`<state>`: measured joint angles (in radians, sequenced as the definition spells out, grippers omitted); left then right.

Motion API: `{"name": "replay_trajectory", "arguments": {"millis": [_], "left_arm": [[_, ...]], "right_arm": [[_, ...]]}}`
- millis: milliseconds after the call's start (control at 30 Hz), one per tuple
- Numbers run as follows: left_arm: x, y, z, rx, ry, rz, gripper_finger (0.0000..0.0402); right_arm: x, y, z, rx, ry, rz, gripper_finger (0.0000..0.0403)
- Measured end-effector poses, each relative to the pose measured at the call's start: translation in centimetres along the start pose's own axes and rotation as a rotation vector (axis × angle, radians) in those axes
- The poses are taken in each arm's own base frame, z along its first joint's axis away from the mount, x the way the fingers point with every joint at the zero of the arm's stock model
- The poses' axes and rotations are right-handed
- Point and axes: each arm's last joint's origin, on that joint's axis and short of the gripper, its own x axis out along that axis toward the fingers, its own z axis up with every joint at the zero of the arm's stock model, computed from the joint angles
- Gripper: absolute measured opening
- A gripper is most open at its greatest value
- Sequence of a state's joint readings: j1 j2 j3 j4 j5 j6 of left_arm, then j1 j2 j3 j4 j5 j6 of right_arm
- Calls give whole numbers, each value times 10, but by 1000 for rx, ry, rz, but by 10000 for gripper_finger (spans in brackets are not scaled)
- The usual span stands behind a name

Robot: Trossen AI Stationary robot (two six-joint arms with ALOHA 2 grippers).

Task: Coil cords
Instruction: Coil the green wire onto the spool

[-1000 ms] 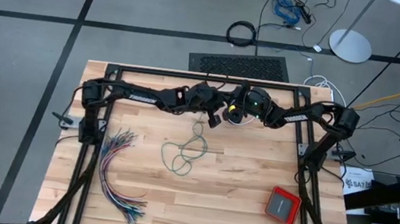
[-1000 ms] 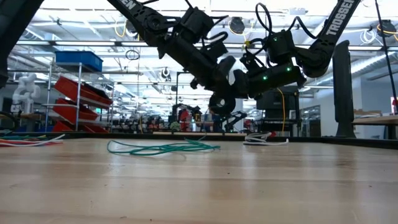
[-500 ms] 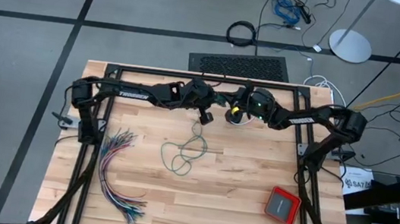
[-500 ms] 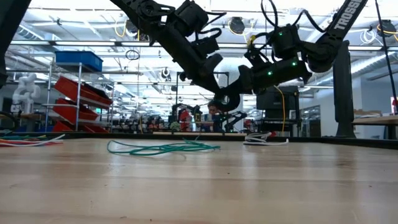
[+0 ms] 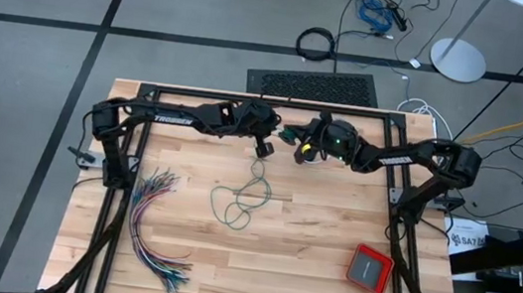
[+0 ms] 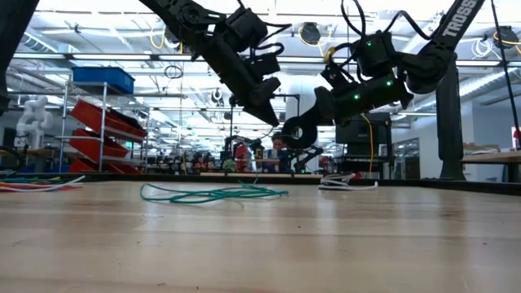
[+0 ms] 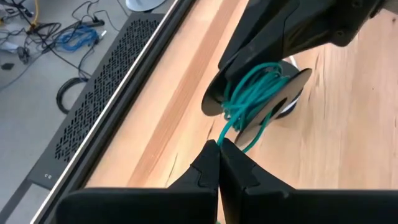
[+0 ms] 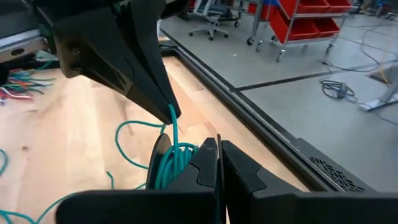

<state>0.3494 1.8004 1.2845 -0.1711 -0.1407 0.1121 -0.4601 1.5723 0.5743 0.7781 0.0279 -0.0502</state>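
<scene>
The counter [image 5: 326, 275] is carrying the same things as a second ago: the fanned wire bundle [image 5: 154, 225] near its left edge and the red box [image 5: 368, 269] toward the right front corner are both lying where they were.

Both arms are reaching in along the far edge, and they have been keeping about the same height over the last second; in the low view they are still hanging well above the wood.

The left hand [image 5: 263, 147] is sitting left of centre, closer to the far rail than a second ago. Its fingers are pressed together, pinching the teal cord [image 5: 238, 202] at their tips, as the right wrist view shows [image 8: 173, 112].

The right hand [image 5: 299, 143] is just beside it, fingers [image 8: 211, 163] also closed, gripping a small spool [image 7: 261, 99] with teal cord wound around it. The two hands are standing a little farther apart than a second ago.

Most of the teal cord is still lying in loose loops on the counter's middle, unchanged, with one strand climbing to the hands.

The black cord [image 6: 348, 182] is lying farther back on the floor, unmoved.
</scene>
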Motion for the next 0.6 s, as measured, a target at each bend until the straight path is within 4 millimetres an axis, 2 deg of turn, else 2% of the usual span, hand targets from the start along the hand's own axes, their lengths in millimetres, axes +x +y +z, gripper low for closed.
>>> {"name": "replay_trajectory", "arguments": {"millis": [100, 367, 600], "left_arm": [[1, 2, -3, 5, 1, -9, 0], [11, 7, -16, 5, -29, -63, 0], [33, 7, -35, -2, -31, -83, 0]], "right_arm": [[0, 4, -3, -8, -5, -32, 0], [-1, 7, -38, 12, -96, -47, 0], [9, 12, -64, 1, -110, -20, 0]]}}
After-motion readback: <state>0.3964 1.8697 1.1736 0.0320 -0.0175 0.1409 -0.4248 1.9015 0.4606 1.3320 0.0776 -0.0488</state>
